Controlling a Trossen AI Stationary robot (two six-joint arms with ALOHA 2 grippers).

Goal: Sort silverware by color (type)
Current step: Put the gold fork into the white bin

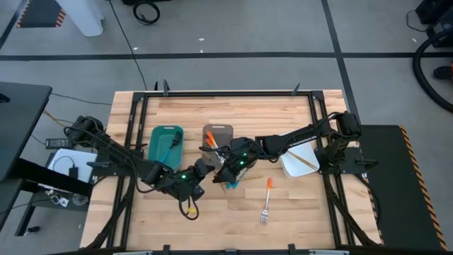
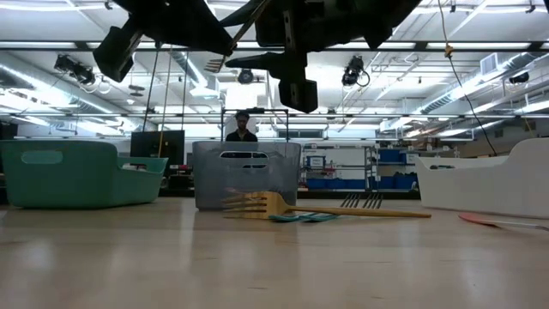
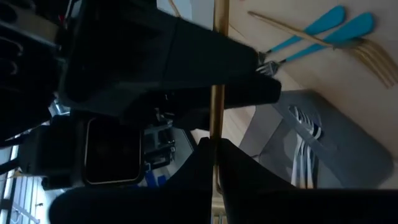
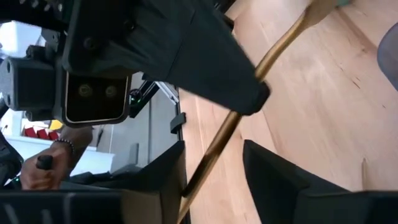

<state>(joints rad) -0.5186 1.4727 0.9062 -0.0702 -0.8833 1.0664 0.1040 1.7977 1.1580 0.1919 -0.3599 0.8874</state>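
Note:
My left gripper [image 3: 214,142] is shut on a gold utensil [image 3: 216,112] held in the air over the table's middle. My right gripper [image 4: 214,155] is open right in front of it. Its two fingers stand on either side of the same gold handle [image 4: 280,50]; whether they touch it I cannot tell. In the high view the two grippers meet nose to nose, left [image 1: 205,168] and right [image 1: 225,164]. On the table lie a gold fork [image 2: 274,204] across two blue-handled utensils [image 3: 329,22], and an orange-handled fork [image 1: 267,202]. My left gripper pinches the gold utensil's handle [image 3: 216,127] between its two fingers. The utensil is lifted clear of the table. Its tined end [image 2: 214,63] shows high in the low view.
A teal tray [image 1: 166,142] stands at the left and a grey tray [image 1: 218,133] with orange-handled pieces behind the grippers. A white tray [image 1: 297,161] with a gold piece is at the right. A person's hand [image 4: 43,162] shows beyond the table.

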